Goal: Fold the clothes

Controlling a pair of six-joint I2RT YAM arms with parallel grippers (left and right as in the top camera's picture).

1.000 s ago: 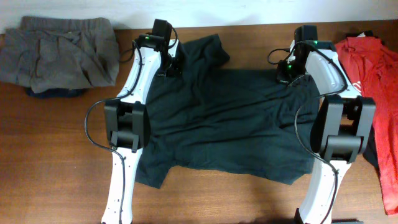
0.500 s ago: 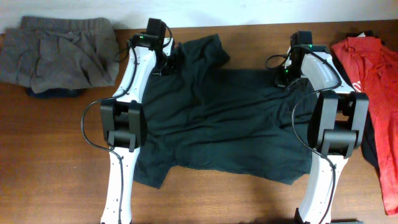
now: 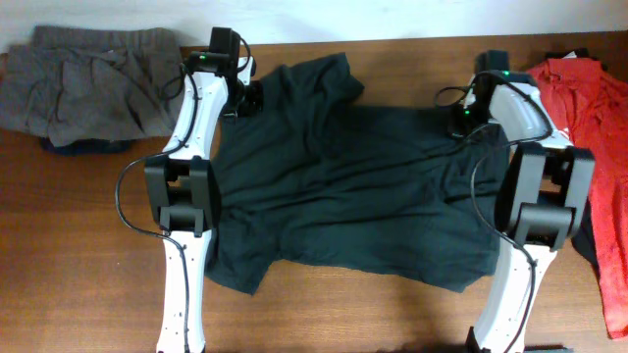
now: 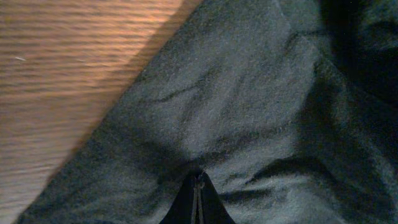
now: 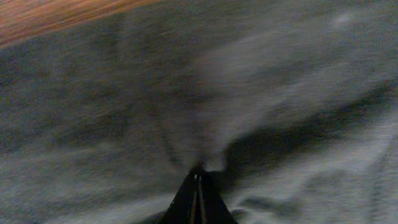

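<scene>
Closed pincer (image 5: 196, 180) pinches blurred dark T-shirt (image 5: 261, 81) beside wooden table (image 5: 56, 15)

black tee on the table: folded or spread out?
Spread out, no fold. The black T-shirt lies open and wrinkled on the table, one sleeve out. Left pincer and right pincer are each shut on its cloth.

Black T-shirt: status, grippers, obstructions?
Left gripper, right gripper shut, pinching black T-shirt far edge. Spread out, unfolded. Grey garment left, red T-shirt right, both clear.

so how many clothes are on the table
3: black shirt spread mid-table, grey garment far left, red shirt at right edge. Some dark cloth under the grey one may be a fourth.
</scene>
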